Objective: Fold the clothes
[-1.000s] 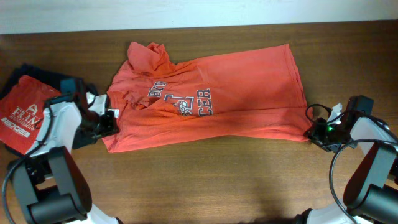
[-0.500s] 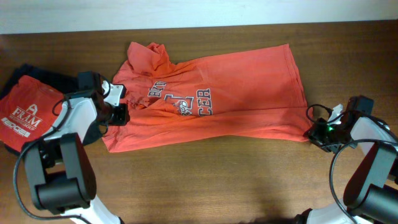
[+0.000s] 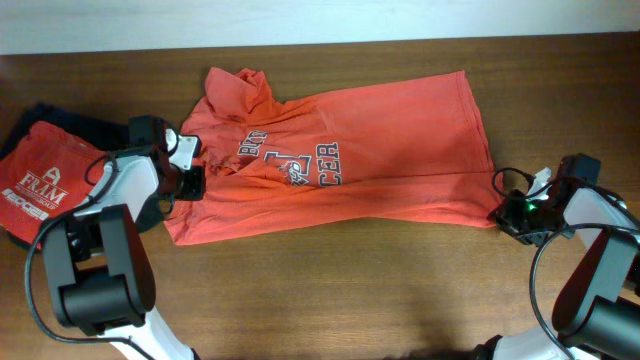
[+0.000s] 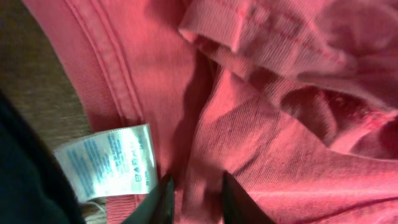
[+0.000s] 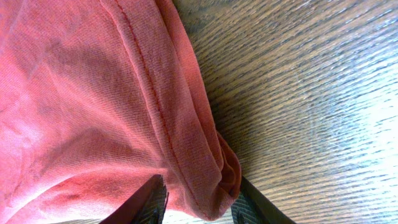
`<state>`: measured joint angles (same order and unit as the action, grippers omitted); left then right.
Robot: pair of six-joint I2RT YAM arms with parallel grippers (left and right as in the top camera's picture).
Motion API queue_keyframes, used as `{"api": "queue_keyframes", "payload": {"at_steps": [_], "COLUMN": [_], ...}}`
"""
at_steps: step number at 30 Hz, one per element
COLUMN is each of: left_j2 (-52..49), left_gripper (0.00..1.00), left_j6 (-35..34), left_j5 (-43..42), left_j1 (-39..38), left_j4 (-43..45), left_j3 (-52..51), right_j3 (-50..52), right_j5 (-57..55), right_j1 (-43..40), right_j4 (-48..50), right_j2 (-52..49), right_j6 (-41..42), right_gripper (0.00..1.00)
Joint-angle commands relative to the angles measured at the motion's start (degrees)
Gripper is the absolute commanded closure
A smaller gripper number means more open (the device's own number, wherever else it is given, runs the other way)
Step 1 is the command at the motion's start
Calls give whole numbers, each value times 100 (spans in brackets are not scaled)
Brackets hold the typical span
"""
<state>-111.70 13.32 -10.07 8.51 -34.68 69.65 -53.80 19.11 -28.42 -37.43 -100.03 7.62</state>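
The clothes, one orange-red T-shirt (image 3: 400, 150) with grey-white lettering (image 3: 290, 165) facing up, lie spread across the middle of the table. My left gripper (image 3: 192, 182) is at the shirt's left edge near the crumpled collar end. In the left wrist view a fold of red fabric (image 4: 280, 143) lies between its open fingers (image 4: 163, 200). My right gripper (image 3: 503, 212) is at the lower right corner. There the bunched hem (image 5: 205, 155) fills the gap between the fingers (image 5: 149, 200), which are part open.
A folded red shirt with a white logo (image 3: 40, 180) lies at the far left on a dark garment (image 3: 75, 125). A white care label (image 4: 109, 162) sticks out beside my left fingers. Bare wood table (image 3: 330, 290) runs along the front.
My left gripper moved down and to the right onto the shirt's left edge and is still moving slowly. The right gripper and the shirt's lie have not changed.
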Motion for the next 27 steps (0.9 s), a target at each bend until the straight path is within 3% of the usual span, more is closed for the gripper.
{"api": "queue_keyframes", "payload": {"at_steps": [1,9,15,20,22,25,27], "left_j2": [-133,-129,-122,-122,-122,-122,-122], "left_gripper": [97,100,100,100,100,100,100], "left_j6": [46,44,-363,-358,-358,-361,-361], "left_j5": [-26,-85,-66,-7,90,142,201], "left_j1": [-15,87,501,658,662,662,662], "left_j4": [-33,-385,-468,-481,-490,-501,-485], "left_j3": [74,400,868,868,868,868,868], "right_j3": [-55,-55,-52,-52,-52,-52,-52], "right_j5": [37,33,-407,-752,-874,-931,-927], "right_j1": [-11,-11,-11,-11,-11,-11,-11], "right_j4": [-28,-33,-225,-269,-251,-232,-186], "right_j2": [-66,-66,-68,-68,-68,-68,-68], "right_j6": [44,42,184,260,306,304,304], "right_gripper": [61,60,61,71,79,81,77]}}
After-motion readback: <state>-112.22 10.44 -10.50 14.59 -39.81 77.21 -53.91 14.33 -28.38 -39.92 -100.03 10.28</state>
